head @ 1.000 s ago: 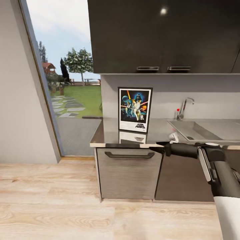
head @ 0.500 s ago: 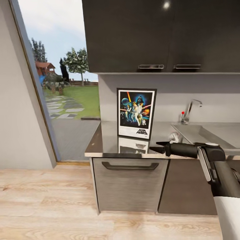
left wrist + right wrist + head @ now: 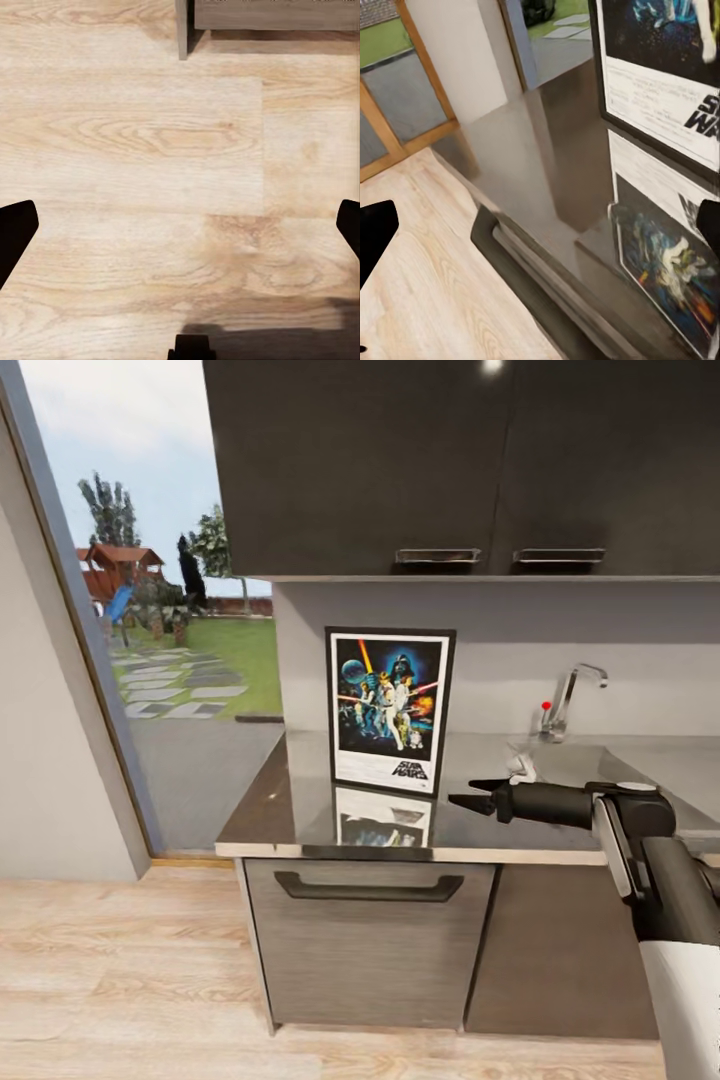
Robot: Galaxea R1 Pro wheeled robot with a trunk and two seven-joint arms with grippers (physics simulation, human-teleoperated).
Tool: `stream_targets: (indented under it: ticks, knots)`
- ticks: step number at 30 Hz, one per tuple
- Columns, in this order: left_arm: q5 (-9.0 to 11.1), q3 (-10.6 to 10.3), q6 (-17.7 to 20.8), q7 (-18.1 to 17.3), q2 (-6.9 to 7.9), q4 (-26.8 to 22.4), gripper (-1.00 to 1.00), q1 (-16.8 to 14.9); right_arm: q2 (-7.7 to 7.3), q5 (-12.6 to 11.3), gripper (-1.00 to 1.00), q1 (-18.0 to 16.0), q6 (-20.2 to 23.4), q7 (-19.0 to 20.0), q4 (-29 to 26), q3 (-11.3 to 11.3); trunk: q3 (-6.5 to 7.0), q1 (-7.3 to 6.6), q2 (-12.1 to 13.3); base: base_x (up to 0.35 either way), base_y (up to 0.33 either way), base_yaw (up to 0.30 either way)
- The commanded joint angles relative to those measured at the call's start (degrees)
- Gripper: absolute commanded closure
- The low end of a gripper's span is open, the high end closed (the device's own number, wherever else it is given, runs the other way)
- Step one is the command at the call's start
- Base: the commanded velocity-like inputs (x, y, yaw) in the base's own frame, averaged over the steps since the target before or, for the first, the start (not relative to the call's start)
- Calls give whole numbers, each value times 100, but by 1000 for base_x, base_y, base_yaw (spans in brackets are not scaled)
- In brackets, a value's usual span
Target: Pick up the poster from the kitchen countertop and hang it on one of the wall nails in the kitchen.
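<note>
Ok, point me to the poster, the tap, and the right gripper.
poster [image 3: 389, 705]: head view, middle of the dark blue artwork.
tap [image 3: 568, 695]: head view, upright part of the spout by the sink.
right gripper [image 3: 462, 793]: head view, between the tips of its black fingers, over the countertop edge.

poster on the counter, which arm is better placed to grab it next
Right. The right hand is raised at countertop height, fingers open, just to the side of the upright poster, which its wrist camera sees close up. The left hand points down at the wooden floor, open and empty.
</note>
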Motion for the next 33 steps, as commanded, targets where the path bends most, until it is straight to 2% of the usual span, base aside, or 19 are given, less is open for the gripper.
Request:
stream_targets:
  ticks: [1, 10, 26, 30, 33]
  knots:
    - [-2, 7, -9, -3, -1, -7, -100, 1, 1, 15, -100, -31, 43, 28, 1, -5, -5, 1, -3, 35, -31, 0]
    - [3, 7, -9, 1, 35, -7, -100, 1, 1, -22, -100, -166, 18, 34, 121, 3, -5, 1, -3, 8, -8, 0]
    - [7, 16, -30, 5, 21, -33, -100, 1, 17, -30, -100, -85, -488, 114, 487, 52, -5, 1, -3, 0, 0, 0]
    - [7, 16, -31, 7, 18, -33, -100, 1, 17, -31, -100, -86, -455, 105, 453, 52, -5, 1, -3, 0, 0, 0]
    - [12, 10, -33, 1, 74, -18, -100, 1, 18, -10, -100, -84, -479, 83, 453, 57, -5, 1, -3, 0, 0, 0]
